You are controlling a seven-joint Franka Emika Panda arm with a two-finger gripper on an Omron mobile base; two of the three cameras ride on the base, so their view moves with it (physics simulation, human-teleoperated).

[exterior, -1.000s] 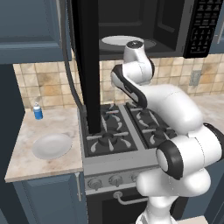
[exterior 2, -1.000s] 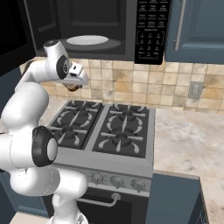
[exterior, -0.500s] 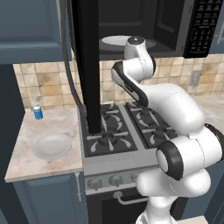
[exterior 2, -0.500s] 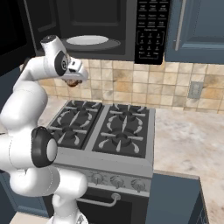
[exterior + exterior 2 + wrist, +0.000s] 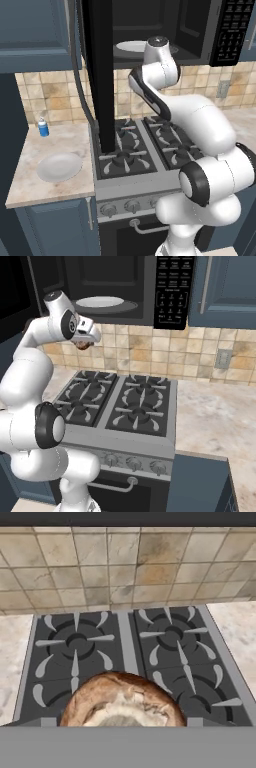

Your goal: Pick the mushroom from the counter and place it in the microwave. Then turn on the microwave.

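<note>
Gripper (image 5: 84, 344) higher now, clamping mushroom (image 5: 125, 701) above stove (image 5: 120, 406), below microwave (image 5: 115, 286).

Microwave (image 5: 125, 286) above stove (image 5: 120, 406), door swung open left. Plate (image 5: 59, 166) and bottle (image 5: 43, 127) on counter (image 5: 30, 187) left of stove. Mushroom (image 5: 83, 345) above stove.
</note>
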